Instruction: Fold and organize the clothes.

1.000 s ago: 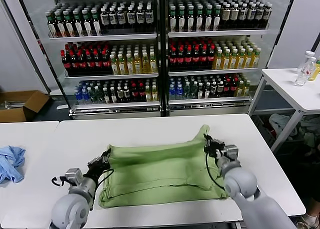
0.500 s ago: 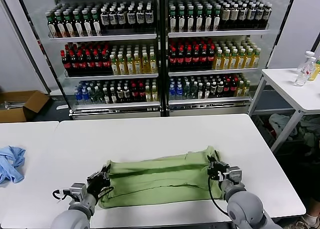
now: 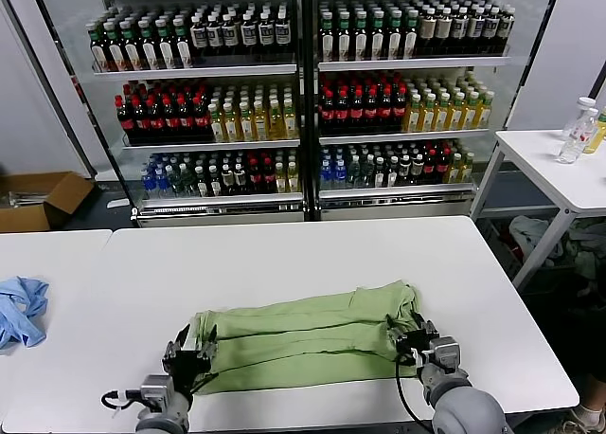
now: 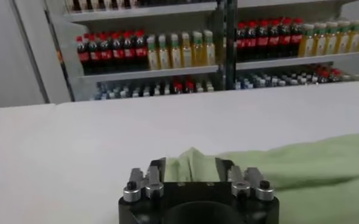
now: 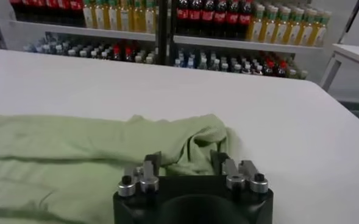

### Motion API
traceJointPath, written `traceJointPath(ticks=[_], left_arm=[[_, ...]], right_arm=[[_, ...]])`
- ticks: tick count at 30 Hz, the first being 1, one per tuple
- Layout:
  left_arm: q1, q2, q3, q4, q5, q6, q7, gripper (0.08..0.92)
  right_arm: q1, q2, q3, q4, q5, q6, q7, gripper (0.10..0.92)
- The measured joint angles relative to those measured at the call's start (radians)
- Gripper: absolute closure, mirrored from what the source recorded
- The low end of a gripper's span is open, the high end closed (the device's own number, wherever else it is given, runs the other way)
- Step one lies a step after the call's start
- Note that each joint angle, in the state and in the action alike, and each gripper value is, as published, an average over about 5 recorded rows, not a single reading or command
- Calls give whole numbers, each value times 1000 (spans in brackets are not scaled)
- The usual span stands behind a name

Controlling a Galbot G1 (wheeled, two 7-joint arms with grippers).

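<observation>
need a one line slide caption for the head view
Both grippers, left and right, at opposite ends of a green shirt folded into a long band on the white table.
</observation>
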Motion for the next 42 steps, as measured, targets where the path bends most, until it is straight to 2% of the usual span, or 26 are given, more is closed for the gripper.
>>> traceJointPath(ticks=[5, 8, 19, 32, 42], left_arm=[[2, -47, 15, 34, 34, -18, -16, 211], [-2, -70, 20, 60, 44, -32, -20, 207], [-27, -104, 4, 126, 37, -81, -24, 504], [-69, -75, -51, 170, -44, -123, -3, 868], [-108, -13, -130, 206, -112, -143, 14, 891]], right_arm=[[-25, 7, 1, 15, -19, 0, -2, 211], [-41, 6, 4, 26, -26, 0, -3, 204], [-96, -1, 27, 69, -31, -2, -6, 203], [-120, -4, 31, 84, -33, -1, -6, 203], [-126, -9, 42, 91, -24, 7, -4, 203]])
